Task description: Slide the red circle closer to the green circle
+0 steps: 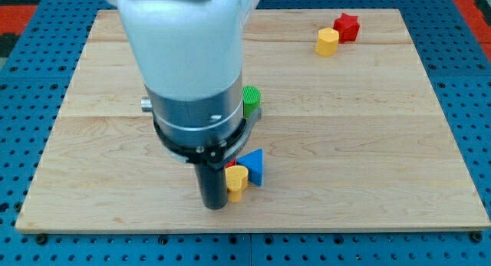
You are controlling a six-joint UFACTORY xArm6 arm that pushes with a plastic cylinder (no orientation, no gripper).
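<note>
Relation: red circle [230, 168], a sliver behind the yellow block [237, 181], lies below the green circle [252, 100], so the push should go toward the view's top | tip: hidden by the arm housing, cannot tell | obstacles: blue triangle [254, 165] touching yellow block; red star [347, 26] and second yellow block [327, 41] far upper right of green circle | tabletop [383, 143]
</note>
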